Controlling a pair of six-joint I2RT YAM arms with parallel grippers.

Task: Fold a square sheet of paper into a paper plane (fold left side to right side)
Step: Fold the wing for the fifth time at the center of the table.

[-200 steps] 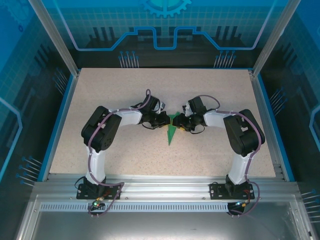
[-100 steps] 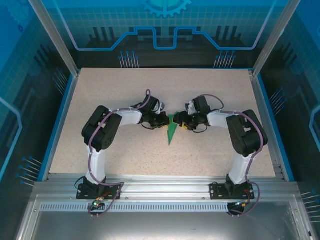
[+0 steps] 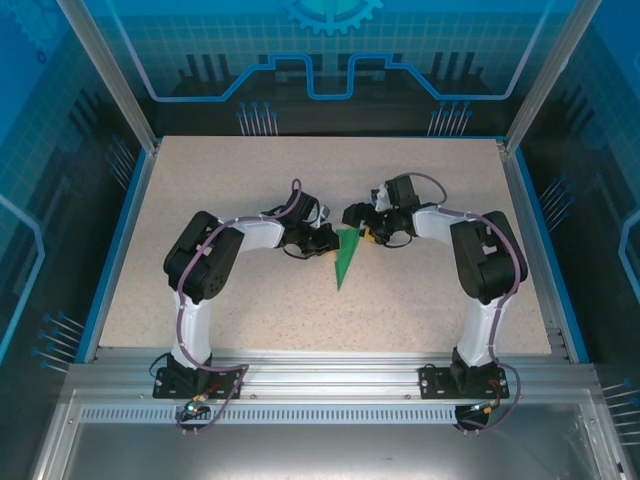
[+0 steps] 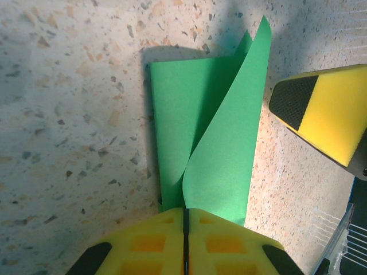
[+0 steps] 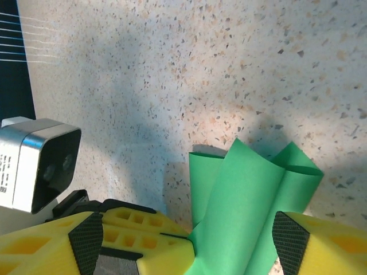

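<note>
- Beige speckled desk (image 3: pixel 230 180): it carries both arms, whose wrists meet near its middle.
- Left pincer (image 3: pixel 325 243): it sits at the left edge of the green paper. In its own wrist view the left pincer (image 4: pixel 184 216) has its yellow fingers pressed together with no gap, clamped on the near end of the sheet.
- Paper plane (image 3: pixel 345 262): bright green, at mid-desk between the two pincers. From above it is a slim wedge, with the broad end away from the arm bases and the tip pointing towards them.
- Paper plane (image 4: pixel 212 143), left wrist view: two layers are seen. The lower one lies on the desk. The upper flap curls up off it and is not pressed flat.
- Paper plane (image 5: pixel 252 195), right wrist view: the folded flaps stand open in loose loops and cast shadows on the desk.
- Right pincer (image 3: pixel 360 228): it is at the right side of the broad end. In its own wrist view the right pincer (image 5: pixel 188 243) has its fingers spread wide, with the paper between them and not squeezed.
- From the left wrist, one right fingertip (image 4: pixel 321 117) stands just beside the paper's edge.
</note>
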